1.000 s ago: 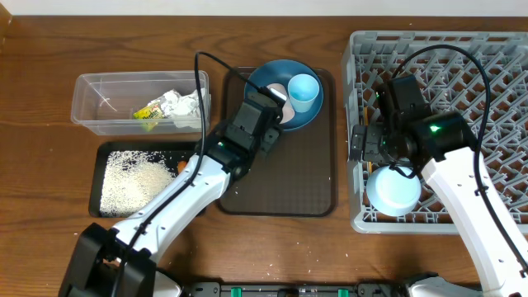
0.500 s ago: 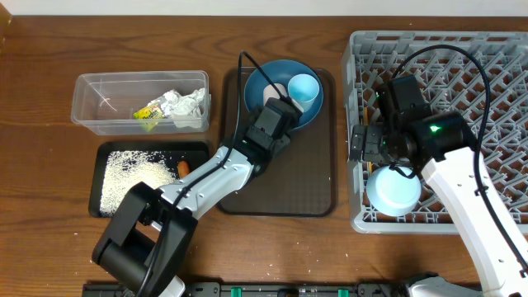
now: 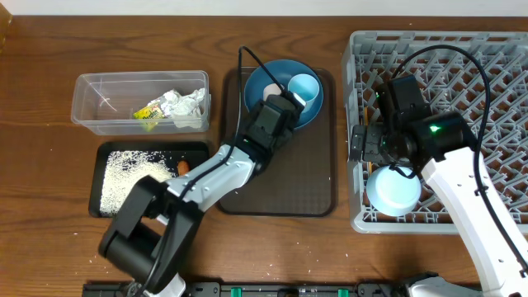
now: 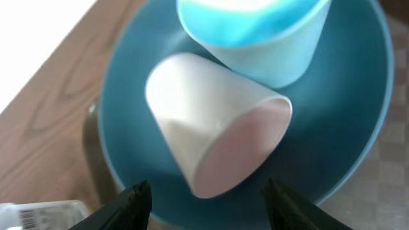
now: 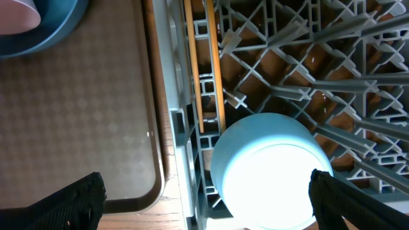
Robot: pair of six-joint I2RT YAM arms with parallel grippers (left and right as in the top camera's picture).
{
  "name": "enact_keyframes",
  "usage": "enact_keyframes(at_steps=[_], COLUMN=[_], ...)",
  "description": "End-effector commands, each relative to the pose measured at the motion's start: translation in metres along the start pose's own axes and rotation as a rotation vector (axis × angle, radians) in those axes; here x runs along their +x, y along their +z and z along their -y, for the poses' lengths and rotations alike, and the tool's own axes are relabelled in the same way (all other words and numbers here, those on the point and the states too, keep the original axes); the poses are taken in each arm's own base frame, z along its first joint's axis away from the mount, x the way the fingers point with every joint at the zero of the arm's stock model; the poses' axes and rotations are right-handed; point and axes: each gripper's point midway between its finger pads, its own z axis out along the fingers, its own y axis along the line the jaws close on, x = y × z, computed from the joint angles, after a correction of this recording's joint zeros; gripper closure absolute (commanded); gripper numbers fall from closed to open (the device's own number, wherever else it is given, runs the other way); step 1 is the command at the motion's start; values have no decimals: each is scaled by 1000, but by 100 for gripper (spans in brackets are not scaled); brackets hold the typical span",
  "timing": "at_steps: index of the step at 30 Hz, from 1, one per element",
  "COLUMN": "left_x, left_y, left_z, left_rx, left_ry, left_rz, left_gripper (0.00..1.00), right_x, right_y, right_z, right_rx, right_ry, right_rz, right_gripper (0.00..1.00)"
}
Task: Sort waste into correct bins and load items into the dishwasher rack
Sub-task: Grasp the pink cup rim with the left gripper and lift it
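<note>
Sharing the blue plate (image 4: 358,115) are pink cup (image 4: 211,128) and light-blue cup (image 4: 255,38)

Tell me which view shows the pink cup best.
Left wrist: the pale pink cup lies on its side on the blue plate, whole and close. Overhead shows a sliver beside the arm; right wrist just an edge in a corner.

This looks like a robotics lab bench dressed up as a dish-clearing station. Two robot arms (image 3: 206,177) work at a plain wooden table (image 3: 49,49) with cables (image 3: 445,48) looping in the open and a black rail (image 3: 289,290) along the near edge. The kitchen side is all loose gear set straight on the wood — a grey rack (image 3: 495,58), a brown tray (image 3: 305,173) with a blue plate on it, a clear tub (image 3: 91,115), and a black tray (image 3: 148,147) of rice (image 3: 132,177).
</note>
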Motion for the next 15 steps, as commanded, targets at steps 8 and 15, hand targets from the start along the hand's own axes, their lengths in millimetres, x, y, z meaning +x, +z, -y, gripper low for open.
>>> enact_keyframes(at_steps=[8, 15], left_x=[-2, -11], left_y=[22, 21], left_z=[0, -3], left_rx=[-39, -50], left_ry=[-7, -20], left_rz=[31, 68], left_gripper=[51, 74], right_x=[-1, -1], right_y=[2, 2], right_z=[3, 3], right_rx=[17, 17], right_ry=[6, 6], right_rz=[-1, -1], right_gripper=[1, 1])
